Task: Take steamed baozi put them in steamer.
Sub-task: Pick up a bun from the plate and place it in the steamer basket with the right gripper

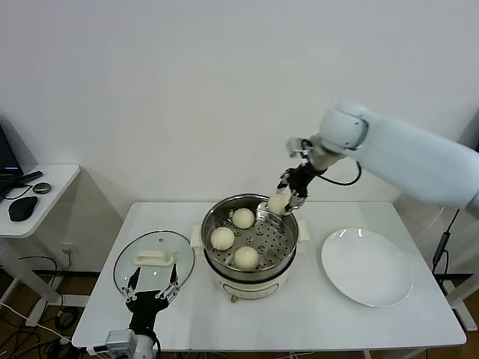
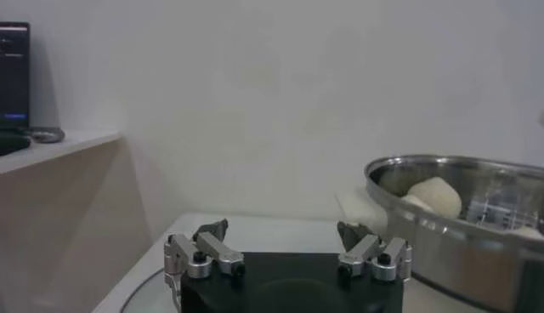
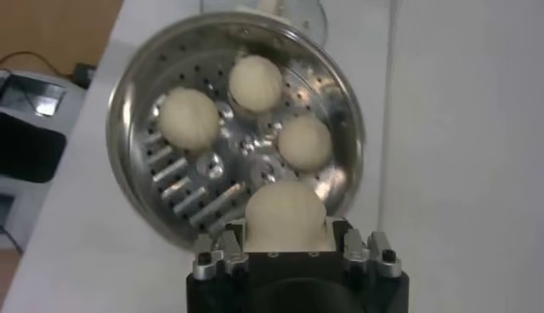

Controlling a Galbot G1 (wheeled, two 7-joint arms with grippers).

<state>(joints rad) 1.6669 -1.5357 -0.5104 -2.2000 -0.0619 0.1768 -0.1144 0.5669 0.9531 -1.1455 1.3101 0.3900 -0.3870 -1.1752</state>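
The steamer point(image 1: 281, 258) is a shiny steel pot with a perforated tray, at the table's middle. Three cream-white baozi lie on its tray point(image 1: 242, 218) point(image 1: 222, 238) point(image 1: 246, 257); they also show in the right wrist view point(image 3: 256, 82) point(image 3: 189, 118) point(image 3: 305, 142). My right gripper point(image 1: 280, 203) is shut on a fourth baozi point(image 3: 286, 217) and holds it just above the steamer's far right rim. My left gripper point(image 1: 153, 293) is open and empty, raised well above the table's front left, over the near edge of the glass lid. The steamer's wall point(image 2: 459, 247) shows to its side.
A round glass lid with a white handle point(image 1: 153, 259) lies left of the steamer. A flat white plate point(image 1: 366, 266) lies to its right, bare. A side desk with a mouse point(image 1: 22, 207) stands at far left.
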